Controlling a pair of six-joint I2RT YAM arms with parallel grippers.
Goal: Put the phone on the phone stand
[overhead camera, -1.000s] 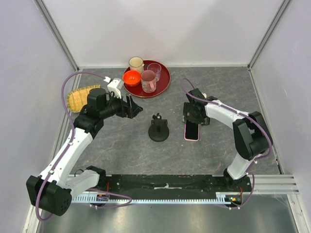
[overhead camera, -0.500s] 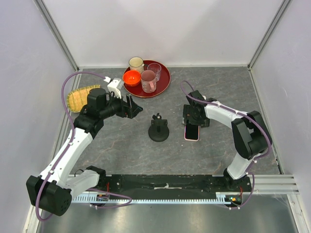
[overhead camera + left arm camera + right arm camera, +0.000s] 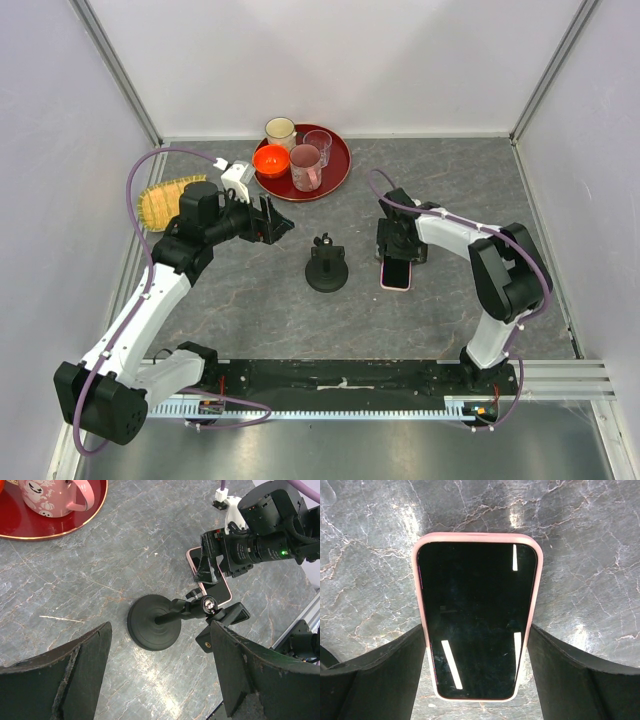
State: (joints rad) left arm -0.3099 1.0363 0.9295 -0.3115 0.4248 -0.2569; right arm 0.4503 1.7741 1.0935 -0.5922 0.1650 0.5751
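The phone [image 3: 477, 615], black screen in a pale pink case, lies flat on the grey table right of the phone stand [image 3: 326, 268]. My right gripper [image 3: 476, 640] is down over the phone's far end, with one finger pressed against each long edge of the case. In the top view the right gripper [image 3: 397, 252] covers the phone's [image 3: 395, 274] far end. The black stand [image 3: 155, 626] has a round base and a tilted clamp head. My left gripper [image 3: 159, 645] hangs open above the table left of the stand, holding nothing.
A red tray [image 3: 338, 168] at the back holds an orange bowl [image 3: 271, 159] and three cups. A yellow woven mat [image 3: 165, 200] lies at the left, behind the left arm. White walls and metal rails close in the table.
The right gripper has shifted only slightly over the phone and its fingers have closed in against the case edges. The left arm, the stand and the phone have not moved.
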